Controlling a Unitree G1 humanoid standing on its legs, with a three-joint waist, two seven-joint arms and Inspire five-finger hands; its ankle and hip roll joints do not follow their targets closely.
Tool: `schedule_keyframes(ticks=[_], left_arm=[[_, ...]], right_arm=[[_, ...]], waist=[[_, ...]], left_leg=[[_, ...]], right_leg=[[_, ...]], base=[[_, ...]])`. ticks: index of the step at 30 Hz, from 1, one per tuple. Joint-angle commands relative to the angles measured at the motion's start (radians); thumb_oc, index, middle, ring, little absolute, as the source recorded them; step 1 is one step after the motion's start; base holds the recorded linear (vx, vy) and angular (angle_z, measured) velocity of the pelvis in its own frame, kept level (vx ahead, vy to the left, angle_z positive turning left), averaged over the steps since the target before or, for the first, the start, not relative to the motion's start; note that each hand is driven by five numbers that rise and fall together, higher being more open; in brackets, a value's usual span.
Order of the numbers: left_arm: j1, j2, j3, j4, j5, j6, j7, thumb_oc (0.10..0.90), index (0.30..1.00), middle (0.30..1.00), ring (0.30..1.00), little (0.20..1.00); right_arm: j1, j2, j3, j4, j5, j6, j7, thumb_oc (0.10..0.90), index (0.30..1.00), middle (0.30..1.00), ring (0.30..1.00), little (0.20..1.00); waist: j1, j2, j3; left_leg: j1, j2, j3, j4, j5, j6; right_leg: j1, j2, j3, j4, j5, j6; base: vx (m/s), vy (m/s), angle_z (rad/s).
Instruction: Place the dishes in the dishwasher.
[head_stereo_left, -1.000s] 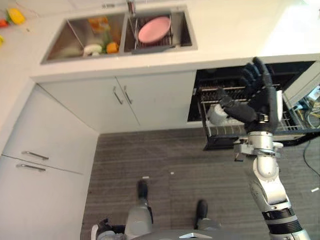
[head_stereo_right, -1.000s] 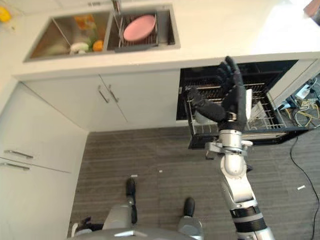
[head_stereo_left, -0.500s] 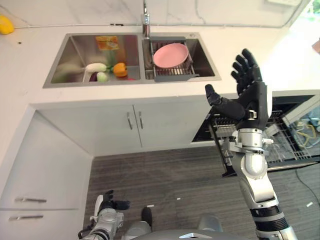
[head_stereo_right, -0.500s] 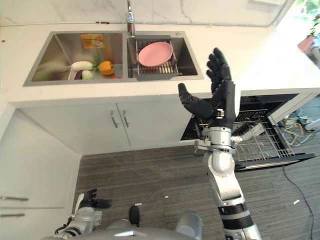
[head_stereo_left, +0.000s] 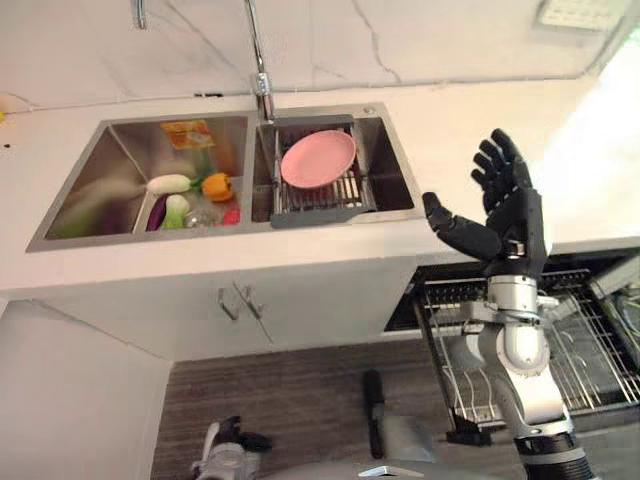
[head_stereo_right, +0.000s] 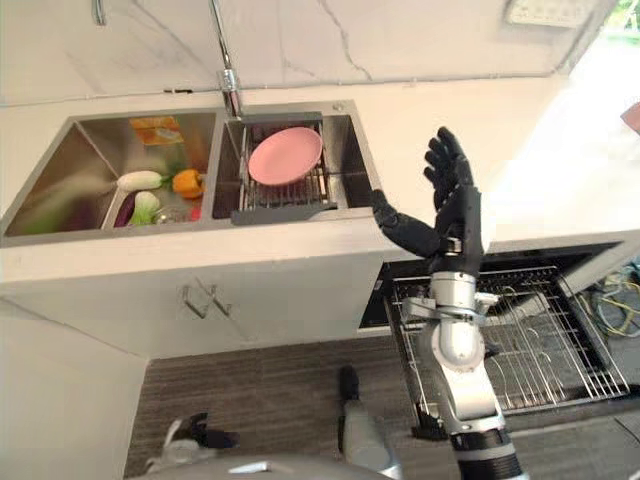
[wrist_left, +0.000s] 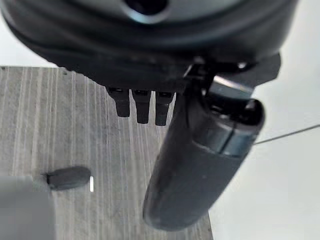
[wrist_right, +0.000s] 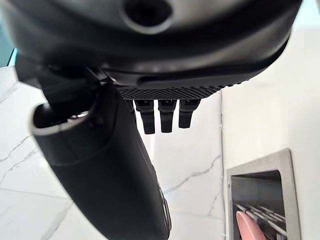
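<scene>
Now, step in hand: I judge this to be the reach for the pink plate (head_stereo_left: 318, 158); nothing is held yet.
Right hand: my right hand (head_stereo_left: 503, 206) is raised in front of the counter (head_stereo_left: 440, 130), fingers straight and spread, thumb out to the side, empty. It hangs off to the right of the sink (head_stereo_left: 395, 170), well apart from the plate.
Left hand: my left hand (wrist_left: 200, 165) hangs low over the floor, fingers straight and relaxed, holding nothing.
Plate: it leans tilted in the wire drying rack (head_stereo_left: 325, 195) that sits in the sink's right basin, just right of the faucet (head_stereo_left: 258, 70).
Left basin: vegetables (head_stereo_left: 190, 190) lie there; I leave them alone.
Dishwasher: its lower rack (head_stereo_right: 520, 340) is pulled out below the counter, under my right arm, so the drop spot is ready. A white dish already lies in it.
How to do it well: I would carry the hand across and over the basin edge, come at the plate's upper rim, thumb on one face and fingers on the other.
Risk: a smooth plate could slip from a shallow pinch, and the rack wires could snag my fingers, so I would lift straight up before swinging toward the dishwasher.
</scene>
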Motion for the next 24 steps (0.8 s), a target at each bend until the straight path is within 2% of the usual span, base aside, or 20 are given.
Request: schedule_keyframes(ticks=[1, 2, 3, 4, 5, 6, 7, 8, 9, 10, 11, 12, 13, 15, 17, 24], left_arm=[[0.011, 0.051, -0.018, 0.007, 0.03, -0.032, 0.004, 0.8, 0.9, 0.9, 0.9, 0.9], [0.02, 0.047, -0.017, 0.008, 0.015, -0.031, 0.005, 0.8, 0.9, 0.9, 0.9, 0.9], [0.02, 0.047, -0.017, 0.008, 0.015, -0.031, 0.005, 0.8, 0.9, 0.9, 0.9, 0.9], [0.021, 0.043, -0.023, 0.001, 0.016, -0.034, 0.005, 0.8, 0.9, 0.9, 0.9, 0.9], [0.013, 0.035, -0.032, -0.014, 0.001, -0.038, 0.009, 0.8, 0.9, 0.9, 0.9, 0.9], [0.011, 0.035, -0.032, -0.014, 0.001, -0.038, 0.01, 0.8, 0.9, 0.9, 0.9, 0.9], [0.002, 0.035, -0.025, -0.016, -0.022, -0.041, 0.021, 0.8, 0.9, 0.9, 0.9, 0.9], [-0.008, 0.036, -0.021, -0.025, -0.037, -0.042, 0.031, 0.8, 0.9, 0.9, 0.9, 0.9], [-0.016, 0.032, -0.037, -0.033, -0.015, -0.042, 0.041, 0.8, 0.9, 0.9, 0.9, 0.9], [-0.015, 0.03, -0.039, -0.034, -0.014, -0.042, 0.042, 0.8, 0.9, 0.9, 0.9, 0.9], [-0.015, 0.024, -0.067, -0.044, 0.005, -0.038, 0.038, 0.8, 0.9, 0.9, 0.9, 0.9], [0.009, 0.023, -0.075, -0.06, 0.012, -0.047, 0.045, 0.8, 0.9, 0.9, 0.9, 0.9], [0.014, 0.027, -0.084, -0.046, 0.035, -0.052, 0.043, 0.8, 0.9, 0.9, 0.9, 0.9], [0.013, 0.028, -0.067, -0.026, 0.025, -0.047, 0.031, 0.8, 0.9, 0.9, 0.9, 0.9], [0.017, 0.029, -0.063, -0.018, 0.03, -0.044, 0.025, 0.8, 0.9, 0.9, 0.9, 0.9], [0.026, 0.04, -0.058, -0.016, 0.058, -0.047, 0.009, 0.8, 0.9, 0.9, 0.9, 0.9]], right_arm=[[-0.064, -0.004, -0.063, -0.147, -0.02, -0.107, -0.002, 0.8, 0.9, 0.9, 0.9, 0.9], [-0.082, -0.014, -0.057, -0.139, 0.0, -0.111, 0.0, 0.8, 0.9, 0.9, 0.9, 0.9], [-0.082, -0.014, -0.057, -0.139, 0.0, -0.111, 0.0, 0.8, 0.9, 0.9, 0.9, 0.9], [-0.089, -0.021, -0.06, -0.138, 0.007, -0.112, 0.003, 0.8, 0.9, 0.9, 0.9, 0.9], [-0.107, -0.039, -0.058, -0.129, 0.026, -0.114, 0.005, 0.8, 0.9, 0.9, 0.9, 0.9], [-0.109, -0.039, -0.059, -0.128, 0.026, -0.115, 0.005, 0.8, 0.9, 0.9, 0.9, 0.9], [-0.109, -0.046, -0.055, -0.122, 0.037, -0.115, 0.007, 0.8, 0.9, 0.9, 0.9, 0.9], [-0.105, -0.056, -0.066, -0.125, 0.037, -0.113, -0.003, 0.8, 0.9, 0.9, 0.9, 0.9], [-0.09, -0.06, -0.095, -0.134, 0.031, -0.109, -0.007, 0.8, 0.9, 0.9, 0.9, 0.9], [-0.087, -0.06, -0.096, -0.136, 0.031, -0.109, -0.007, 0.8, 0.9, 0.9, 0.9, 0.9], [-0.083, -0.07, -0.129, -0.137, -0.015, -0.118, -0.059, 0.8, 0.9, 0.9, 0.9, 0.9], [-0.077, -0.071, -0.114, -0.124, 0.005, -0.109, -0.033, 0.8, 0.9, 0.9, 0.9, 0.9], [-0.064, -0.071, -0.11, -0.132, 0.004, -0.111, -0.017, 0.8, 0.9, 0.9, 0.9, 0.9], [-0.043, -0.048, -0.119, -0.142, 0.01, -0.107, -0.012, 0.8, 0.9, 0.9, 0.9, 0.9], [-0.033, -0.03, -0.113, -0.139, 0.007, -0.098, -0.009, 0.8, 0.9, 0.9, 0.9, 0.9], [-0.03, -0.057, -0.098, -0.151, -0.11, -0.057, 0.006, 0.8, 0.9, 0.9, 0.9, 0.9]], waist=[[0.005, -0.05, -0.042], [0.023, -0.045, -0.036], [0.023, -0.045, -0.036], [0.034, -0.042, -0.025], [0.053, -0.063, 0.007], [0.049, -0.063, 0.008], [0.06, -0.083, 0.023], [0.062, -0.097, 0.038], [0.057, -0.092, 0.034], [0.063, -0.091, 0.034], [0.064, -0.09, 0.035], [0.069, -0.081, 0.031], [0.065, -0.068, 0.024], [0.047, -0.061, -0.02], [0.046, -0.057, -0.036], [0.053, -0.07, -0.044]], left_leg=[[-0.038, -0.08, -0.069, -0.039, 0.069, -0.02], [-0.057, -0.04, -0.074, 0.039, 0.133, -0.056], [-0.057, -0.04, -0.074, 0.039, 0.133, -0.056], [-0.089, -0.038, -0.082, 0.124, 0.17, -0.078], [-0.177, -0.071, -0.111, 0.311, 0.235, -0.107], [-0.187, -0.073, -0.117, 0.325, 0.23, -0.106], [-0.221, -0.094, -0.121, 0.392, 0.251, -0.116], [-0.276, -0.088, -0.093, 0.389, 0.256, -0.113], [-0.313, -0.007, -0.004, 0.225, 0.232, -0.087], [-0.298, -0.006, 0.004, 0.211, 0.232, -0.088], [-0.314, 0.03, 0.053, 0.141, 0.231, -0.079], [-0.269, 0.019, 0.032, 0.133, 0.215, -0.075], [-0.264, 0.018, 0.012, 0.116, 0.232, -0.08], [-0.193, -0.006, 0.034, -0.005, 0.186, -0.065], [-0.157, -0.022, 0.052, -0.038, 0.171, -0.058], [-0.146, -0.055, 0.07, -0.039, 0.138, -0.042]], right_leg=[[0.172, -0.068, -0.014, -0.123, -0.048, 0.08], [0.214, -0.047, -0.033, -0.123, -0.076, 0.056], [0.214, -0.047, -0.033, -0.123, -0.076, 0.056], [0.238, -0.038, -0.035, -0.123, -0.097, 0.045], [0.275, -0.053, -0.044, -0.123, -0.117, 0.024], [0.275, -0.055, -0.049, -0.123, -0.117, 0.025], [0.296, -0.067, -0.051, -0.123, -0.128, 0.015], [0.309, -0.08, -0.057, -0.123, -0.139, 0.016], [0.327, -0.094, -0.063, -0.123, -0.159, 0.031], [0.331, -0.094, -0.058, -0.123, -0.163, 0.032], [0.341, -0.107, -0.069, -0.123, -0.165, 0.046], [0.345, -0.098, -0.062, -0.123, -0.168, 0.046], [0.345, -0.096, -0.064, -0.123, -0.172, 0.049], [0.348, -0.108, -0.076, -0.123, -0.168, 0.054], [0.352, -0.118, -0.08, -0.123, -0.165, 0.06], [0.351, -0.15, -0.083, -0.123, -0.146, 0.084]], base=[[0.28, -0.353, 0.17], [0.14, -0.224, 0.11], [0.13, -0.208, 0.16], [0.12, -0.167, 0.12], [0.11, -0.164, 0.15], [0.1, -0.181, 0.12], [0.05, -0.098, 0.08], [0.2, -0.027, 0.23], [0.18, 0.042, 0.37], [0.25, 0.087, 0.57], [0.14, 0.009, 0.29], [0.14, 0.036, -0.03], [0.1, 0.047, -0.52], [0.19, 0.117, -0.51], [0.14, 0.132, -0.27], [0.05, 0.105, -0.04]])
